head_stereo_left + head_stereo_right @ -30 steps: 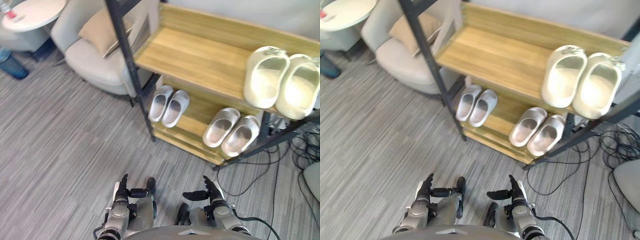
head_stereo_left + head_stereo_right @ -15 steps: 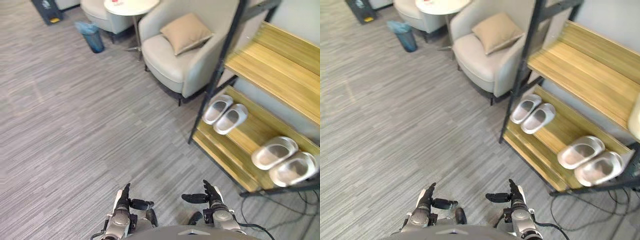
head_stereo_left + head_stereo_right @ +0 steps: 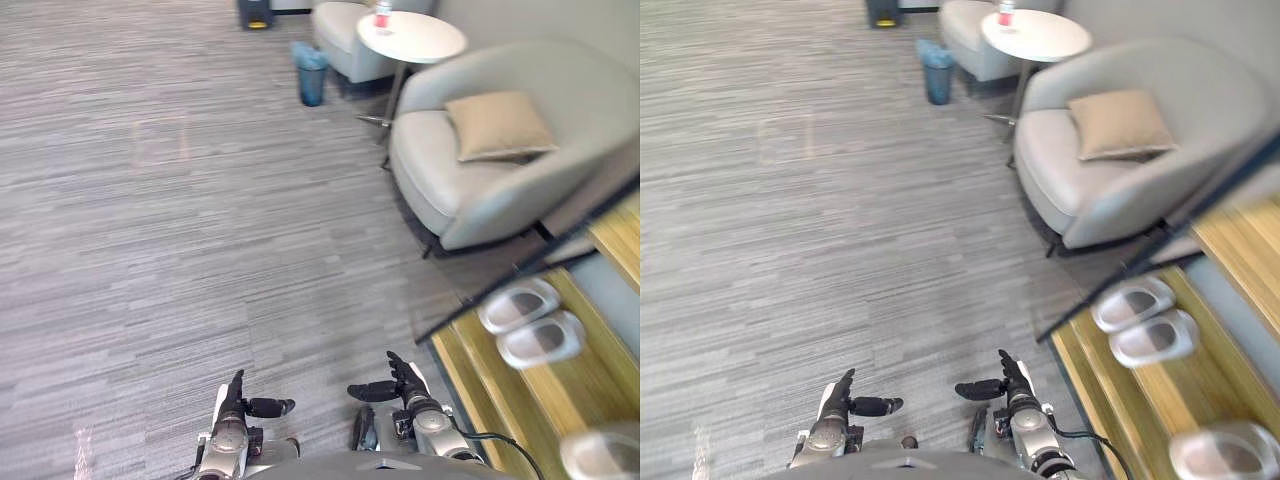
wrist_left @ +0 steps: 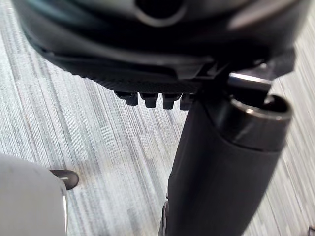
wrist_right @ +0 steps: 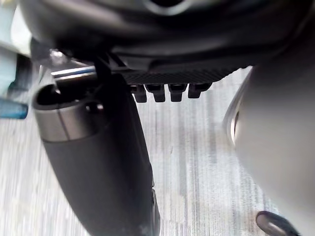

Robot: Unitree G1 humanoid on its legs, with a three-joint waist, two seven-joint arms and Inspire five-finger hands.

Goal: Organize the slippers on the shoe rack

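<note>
Grey carpet [image 3: 150,220] beside wooden shoe rack [image 3: 1088,385]

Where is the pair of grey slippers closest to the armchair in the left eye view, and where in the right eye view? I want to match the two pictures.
Left eye view: the pair of grey slippers lies near the right edge, below the middle, on the low shelf.
Right eye view: the same pair lies a little further from the right edge.
Shared landmark: the tan cushion on the armchair, above the pair in both views.
</note>
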